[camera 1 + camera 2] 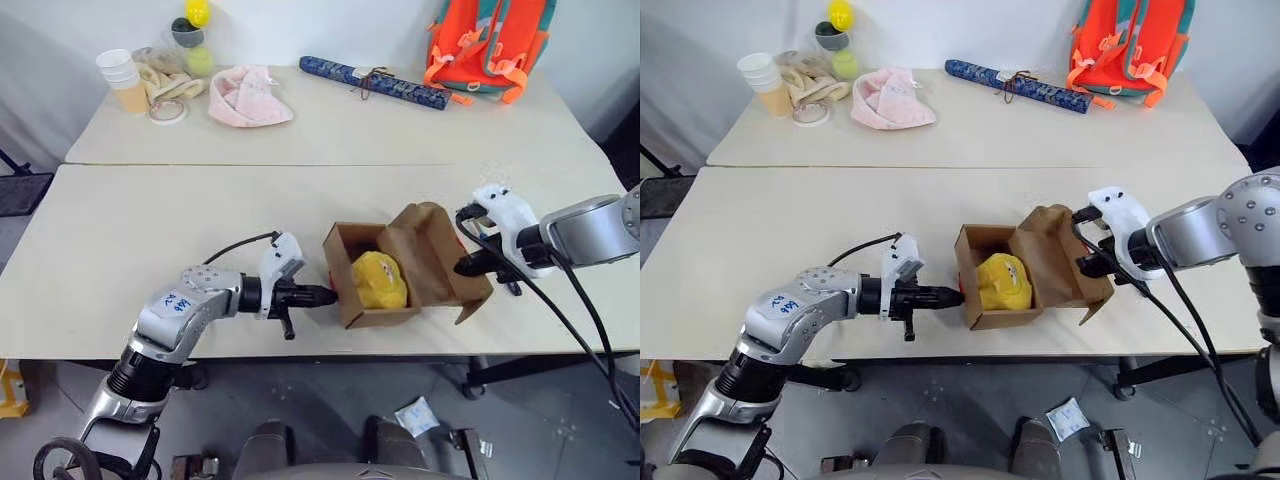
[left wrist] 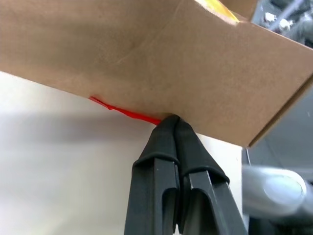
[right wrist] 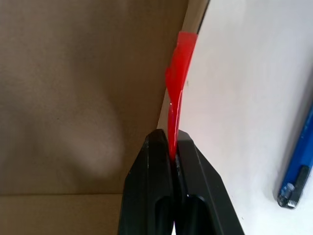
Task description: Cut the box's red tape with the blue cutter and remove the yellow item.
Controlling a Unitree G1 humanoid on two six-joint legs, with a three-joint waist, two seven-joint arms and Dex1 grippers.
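Note:
The box (image 1: 380, 318) stands open near the table's front edge, its brown flaps (image 1: 430, 250) folded out to the right. The yellow item (image 1: 378, 280) lies inside it. My left gripper (image 1: 333, 294) is shut, its tips pressed against the bottom of the box's left wall, beside a strip of red tape (image 2: 124, 111). My right gripper (image 1: 460, 266) is shut on the red tape (image 3: 180, 63), which hangs from the edge of the right flap. The blue cutter (image 3: 298, 166) lies on the table beside that flap.
At the back of the far table are a blue patterned roll (image 1: 372, 80), an orange backpack (image 1: 490, 40), a pink cloth (image 1: 248, 97), stacked cups (image 1: 122, 78) and stacked balls (image 1: 195, 35). The table's front edge (image 1: 300, 352) runs just below the box.

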